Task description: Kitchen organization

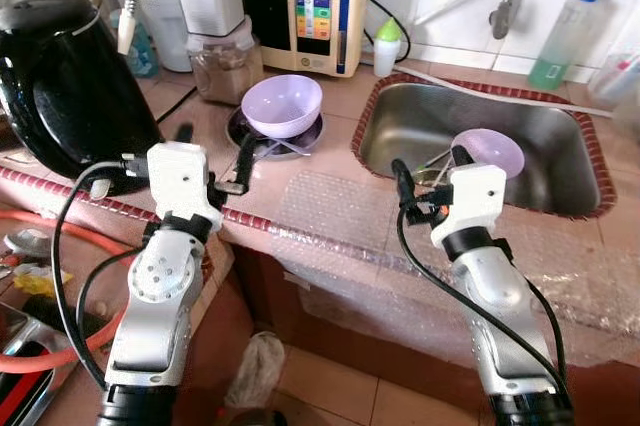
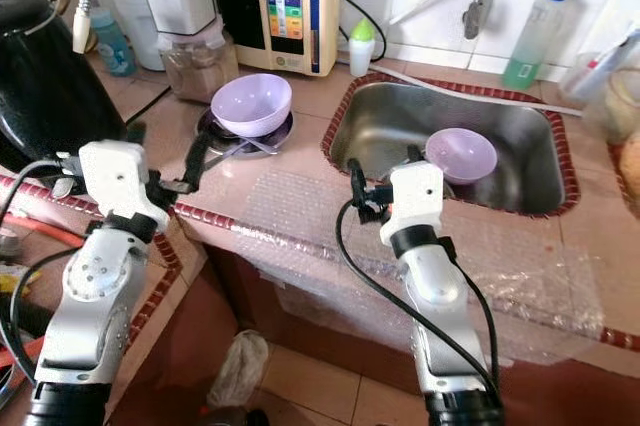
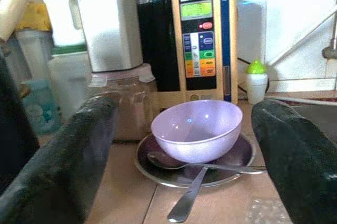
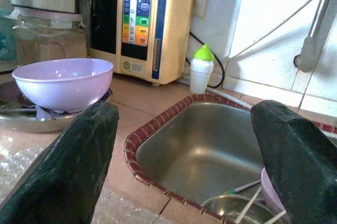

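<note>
A lilac bowl sits on a round metal plate on the tiled counter, with a spoon lying across the plate's front. My left gripper hovers open just in front of that plate, fingers spread narrower than the bowl. A second lilac bowl lies tilted inside the steel sink, beside a small metal dish with utensils. My right gripper is open at the sink's near rim, close to that bowl and holding nothing.
A black kettle stands at the left. A jar, water ioniser and small green-capped bottle line the back wall. A green soap bottle stands behind the sink. Bubble wrap covers the counter's front edge.
</note>
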Available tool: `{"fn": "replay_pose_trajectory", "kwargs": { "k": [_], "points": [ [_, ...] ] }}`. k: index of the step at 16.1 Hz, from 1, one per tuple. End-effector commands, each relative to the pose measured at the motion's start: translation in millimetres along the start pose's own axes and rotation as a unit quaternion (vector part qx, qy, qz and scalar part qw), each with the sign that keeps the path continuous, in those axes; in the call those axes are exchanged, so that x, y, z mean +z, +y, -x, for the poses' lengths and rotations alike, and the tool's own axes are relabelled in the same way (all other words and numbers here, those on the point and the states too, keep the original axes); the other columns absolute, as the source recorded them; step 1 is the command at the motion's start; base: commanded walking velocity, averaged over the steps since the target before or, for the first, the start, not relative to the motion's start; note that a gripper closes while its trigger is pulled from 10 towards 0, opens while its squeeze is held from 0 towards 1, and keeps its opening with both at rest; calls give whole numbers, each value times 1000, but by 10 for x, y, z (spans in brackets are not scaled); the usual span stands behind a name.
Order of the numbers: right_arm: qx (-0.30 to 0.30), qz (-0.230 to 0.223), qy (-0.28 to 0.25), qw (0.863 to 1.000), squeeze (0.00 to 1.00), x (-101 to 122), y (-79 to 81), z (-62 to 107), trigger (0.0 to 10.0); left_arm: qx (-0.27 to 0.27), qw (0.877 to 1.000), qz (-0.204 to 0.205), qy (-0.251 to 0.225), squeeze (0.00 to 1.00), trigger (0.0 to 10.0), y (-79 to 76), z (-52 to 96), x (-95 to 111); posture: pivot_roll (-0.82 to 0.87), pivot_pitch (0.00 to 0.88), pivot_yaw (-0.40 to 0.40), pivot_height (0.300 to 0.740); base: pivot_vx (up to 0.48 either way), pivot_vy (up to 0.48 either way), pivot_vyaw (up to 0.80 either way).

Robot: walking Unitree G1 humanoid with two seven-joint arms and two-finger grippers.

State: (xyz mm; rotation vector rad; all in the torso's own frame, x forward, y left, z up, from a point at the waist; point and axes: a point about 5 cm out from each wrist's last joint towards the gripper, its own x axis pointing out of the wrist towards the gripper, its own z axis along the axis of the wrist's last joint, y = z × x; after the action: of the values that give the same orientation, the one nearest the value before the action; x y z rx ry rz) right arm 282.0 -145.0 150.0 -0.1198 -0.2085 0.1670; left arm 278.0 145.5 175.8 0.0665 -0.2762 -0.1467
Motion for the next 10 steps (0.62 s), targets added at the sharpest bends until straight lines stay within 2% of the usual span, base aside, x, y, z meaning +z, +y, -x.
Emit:
{"fn": "replay_pose_trajectory", "kwargs": {
  "k": [1, 5, 6, 10],
  "points": [
    [4, 2, -8, 1000, 0, 29, 32, -42, 10000, 6, 1000, 0, 8, 1000, 10000, 18, 12, 5, 10, 0, 35, 740, 0, 0, 0],
    [-2, -5, -10, 1000, 0, 27, 14, -57, 10000, 3, 1000, -4, 12, 1000, 10000, 38, 36, 41, 8, 0, 41, 740, 277, 0, 0],
    [-1, -7, -8, 1000, 0, 21, 15, -54, 10000, 0, 1000, -3, 13, 1000, 10000, 26, 29, 52, 7, 0, 42, 740, 307, 0, -706],
    [5, -7, -7, 1000, 0, -1, 33, -63, 10000, -9, 1000, 6, 15, 1000, 10000, -20, 3, 78, 7, 0, 47, 740, 312, 0, 0]
  ]
}}
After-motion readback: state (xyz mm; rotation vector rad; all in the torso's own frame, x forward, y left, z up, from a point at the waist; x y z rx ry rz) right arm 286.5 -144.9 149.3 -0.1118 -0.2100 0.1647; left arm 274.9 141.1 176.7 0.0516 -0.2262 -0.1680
